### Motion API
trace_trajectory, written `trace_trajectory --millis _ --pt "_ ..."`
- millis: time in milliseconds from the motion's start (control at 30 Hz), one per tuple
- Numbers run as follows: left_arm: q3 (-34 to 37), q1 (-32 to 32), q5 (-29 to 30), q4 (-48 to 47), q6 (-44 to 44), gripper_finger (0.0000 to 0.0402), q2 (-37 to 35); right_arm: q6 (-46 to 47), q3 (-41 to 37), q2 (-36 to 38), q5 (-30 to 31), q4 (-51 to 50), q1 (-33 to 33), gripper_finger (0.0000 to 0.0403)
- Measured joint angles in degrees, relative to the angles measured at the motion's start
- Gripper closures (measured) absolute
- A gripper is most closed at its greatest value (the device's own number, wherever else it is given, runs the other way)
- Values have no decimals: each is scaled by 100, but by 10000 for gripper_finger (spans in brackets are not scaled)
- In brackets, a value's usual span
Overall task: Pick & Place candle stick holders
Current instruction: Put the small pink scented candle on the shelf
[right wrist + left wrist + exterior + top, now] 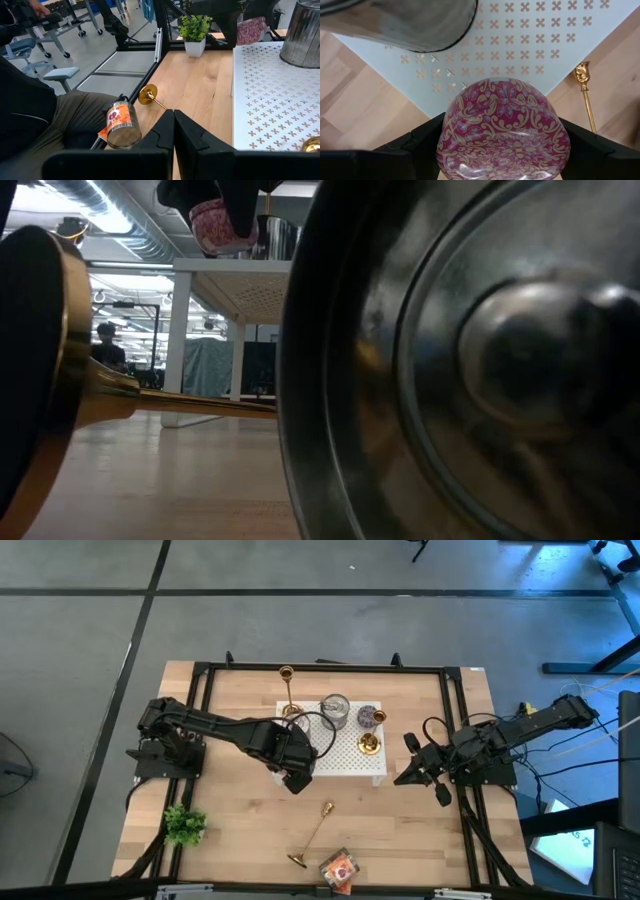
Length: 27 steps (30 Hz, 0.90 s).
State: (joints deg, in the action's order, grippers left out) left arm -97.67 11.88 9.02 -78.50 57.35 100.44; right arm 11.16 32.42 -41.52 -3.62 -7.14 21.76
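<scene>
- The left gripper (296, 780) is seen over the near left corner of the white perforated stand (345, 755) on the wooden table (240, 820); its jaws are spread wide around a round maroon object with a gold floral pattern (504, 131), which is gripped between them.
- The right gripper (420, 775) is held at the right side of the table, just off the stand's right edge, with the jaws pressed fully together and nothing between them.
- Three candle stick holders are visible — two upright and one lying down.
- A tall candle stick holder (288, 690) is stood at the far left corner of the stand.
- A short candle stick holder (369, 743) is stood on the right part of the stand, near the right gripper.
- A fallen candle stick holder (313, 836) is laid on its side on the table, nearer than the stand, with its round base towards the near edge and its cup pointing towards the stand.
- A silver tin (335, 711) is placed on the far part of the stand, and a small purple-topped round item (371, 717) is set just right of it.
- A potted green plant (184, 825) is placed at the near left of the table.
- An orange-labelled can (339, 868) is laid at the near edge, just right of the fallen holder's base.
</scene>
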Motion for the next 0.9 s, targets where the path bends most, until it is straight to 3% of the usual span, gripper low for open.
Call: trace_trajectory --millis 767,900 --pt "-4 -42 36 -149 198 109 197 0 0 -2 -2 -44 2 398" --pt "-4 -42 31 -149 191 86 197 0 0 0 -4 -44 2 398"
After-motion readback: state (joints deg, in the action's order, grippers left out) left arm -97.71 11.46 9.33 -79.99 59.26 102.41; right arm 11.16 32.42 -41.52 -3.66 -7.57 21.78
